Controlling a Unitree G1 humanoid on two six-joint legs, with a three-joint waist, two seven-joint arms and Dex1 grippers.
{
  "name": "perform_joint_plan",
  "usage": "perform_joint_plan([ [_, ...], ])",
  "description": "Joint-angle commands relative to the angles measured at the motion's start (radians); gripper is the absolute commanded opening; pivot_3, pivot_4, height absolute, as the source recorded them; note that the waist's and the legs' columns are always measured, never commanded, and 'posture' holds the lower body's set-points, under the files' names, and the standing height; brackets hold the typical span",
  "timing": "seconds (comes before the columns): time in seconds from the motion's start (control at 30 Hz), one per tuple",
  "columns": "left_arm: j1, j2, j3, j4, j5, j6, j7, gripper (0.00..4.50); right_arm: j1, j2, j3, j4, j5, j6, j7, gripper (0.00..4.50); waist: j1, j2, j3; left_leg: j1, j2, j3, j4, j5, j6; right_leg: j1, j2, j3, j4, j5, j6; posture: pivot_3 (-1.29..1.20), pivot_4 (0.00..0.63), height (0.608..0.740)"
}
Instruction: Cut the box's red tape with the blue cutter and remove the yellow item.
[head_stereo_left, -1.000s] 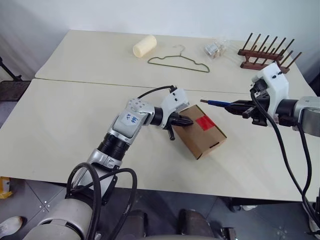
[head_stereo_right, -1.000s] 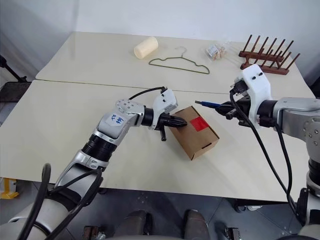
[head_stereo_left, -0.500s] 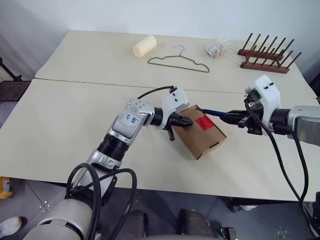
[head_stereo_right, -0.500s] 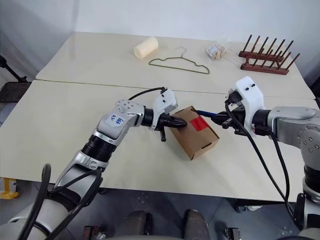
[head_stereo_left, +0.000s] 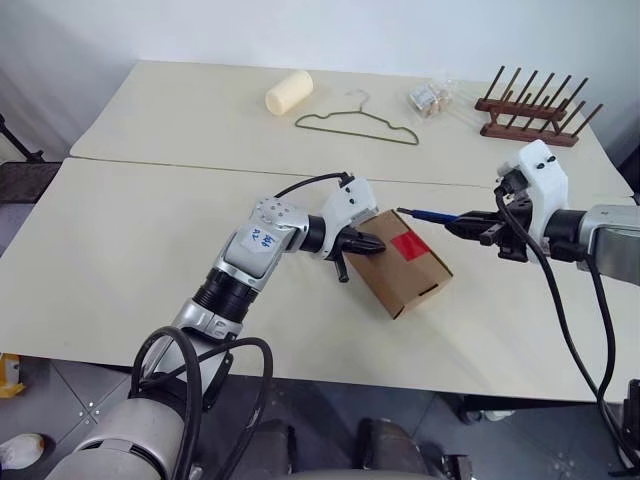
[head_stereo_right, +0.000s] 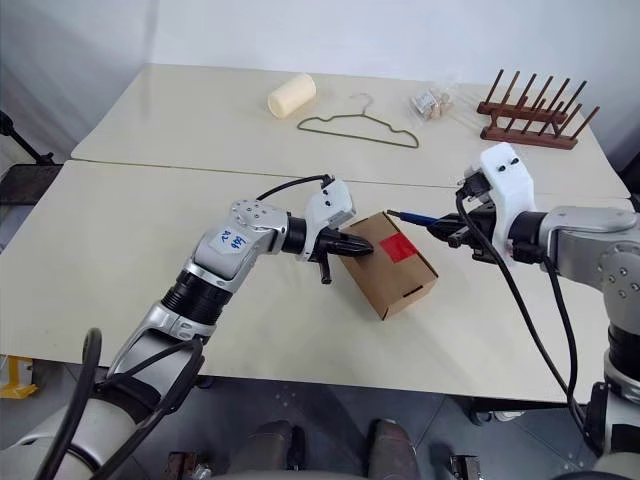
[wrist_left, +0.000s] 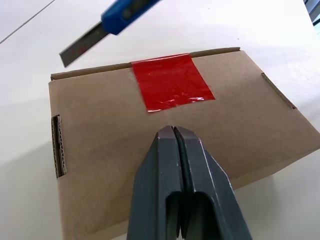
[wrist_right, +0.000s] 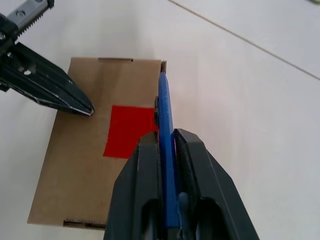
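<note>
Near table's front centre: box (head_stereo_left: 404, 260) flat, red tape (head_stereo_left: 410, 244) facing up. Left gripper (head_stereo_left: 362, 242), fingers shut, presses box's 9 o'clock edge, likely pinning it for cut. Right gripper (head_stereo_left: 478, 228) clamps blue cutter (head_stereo_left: 428, 213) from 3 o'clock, blade hovering above box's far corner, likely lining up with tape. Yellow item presumably inside box.

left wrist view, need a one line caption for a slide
Shut left claw rests on the box by the red tape, blue cutter blade above.

One box (head_stereo_left: 403, 262), one blue cutter (head_stereo_left: 428, 213), one hanger (head_stereo_left: 356, 123), one cream roll (head_stereo_left: 289, 91), one wooden rack (head_stereo_left: 528, 109).
</note>
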Motion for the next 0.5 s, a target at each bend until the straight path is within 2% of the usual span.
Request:
perform_joint_plan([
  [0.03, 0.022, 0.002, -0.025, 0.01, 0.007, 0.014, -0.008, 0.0, 0.002, 0.001, -0.045, -0.037, 0.017, 0.014, 0.002, 0.13, 0.0, 0.0, 0.0, 0.0, 0.0, 0.0, 0.0, 0.0, 0.0, 0.0, 0.0, 0.0, 0.0, 0.0, 0.0, 0.0, 0.15, 0.74],
  [0.5, 0.014, 0.005, -0.02, 0.023, 0.014, 0.022, 0.005, 0.0, 0.01, -0.042, -0.017, -0.033, -0.003, 0.022, 0.024, 0.13, 0.0, 0.0, 0.0, 0.0, 0.0, 0.0, 0.0, 0.0, 0.0, 0.0, 0.0, 0.0, 0.0, 0.0, 0.0, 0.0, 0.15, 0.74],
])
